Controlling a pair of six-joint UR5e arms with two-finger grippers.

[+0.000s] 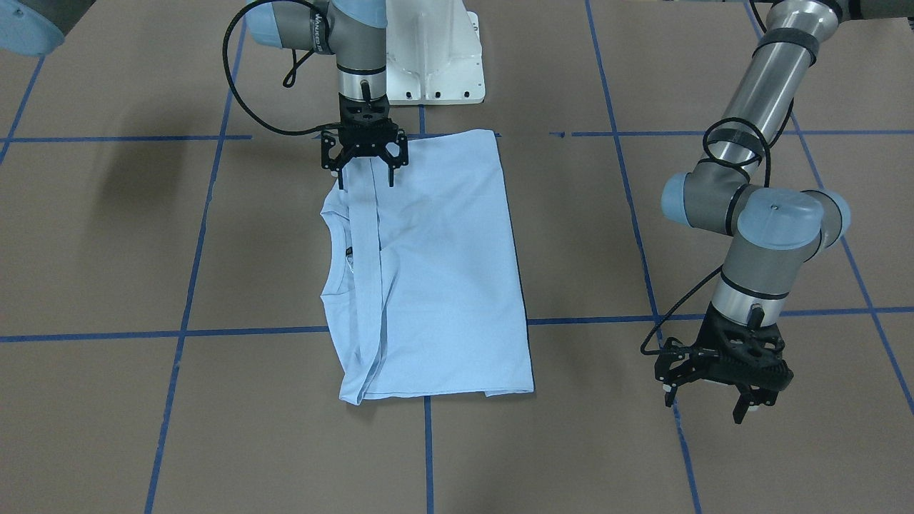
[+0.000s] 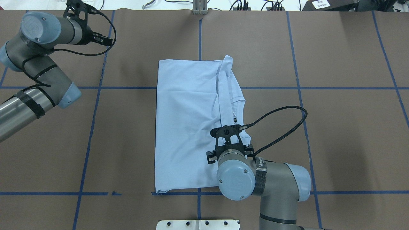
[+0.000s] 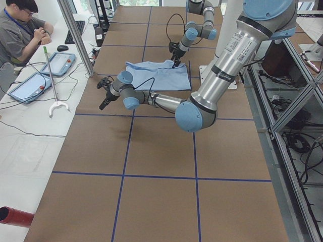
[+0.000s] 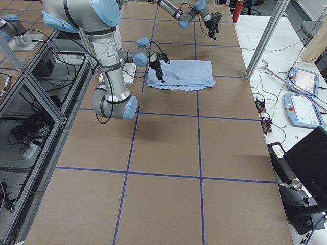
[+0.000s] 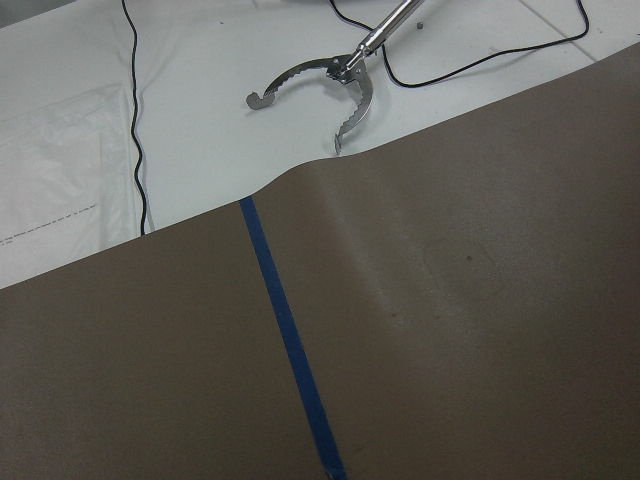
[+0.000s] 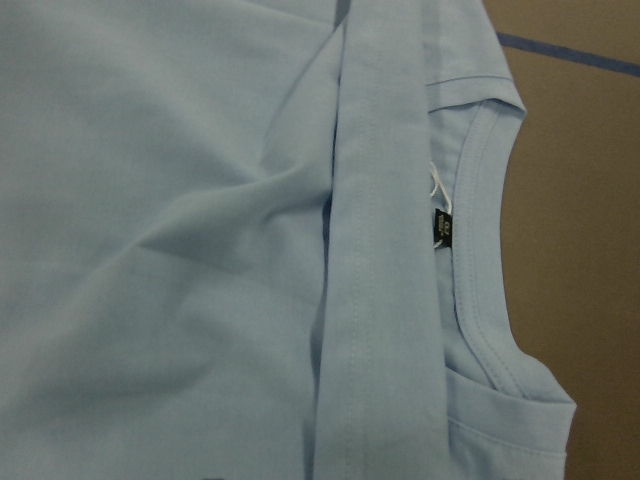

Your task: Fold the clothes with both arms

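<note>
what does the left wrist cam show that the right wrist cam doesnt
Only the left wrist view: a white bench surface beyond the table edge, with a metal reacher claw and a black cable lying on it; no shirt. Only the right wrist view: the light blue T-shirt close up, its collar and neck label. Both: the brown table cover and blue tape.

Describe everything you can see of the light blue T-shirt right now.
The T-shirt is light blue, soft knit-looking fabric, folded into a rectangle and lying flat, mildly creased, on the brown table. A hemmed band runs across it beside the stitched collar, where a small dark label shows. The open right gripper hangs over its robot-side edge; contact unclear.
</note>
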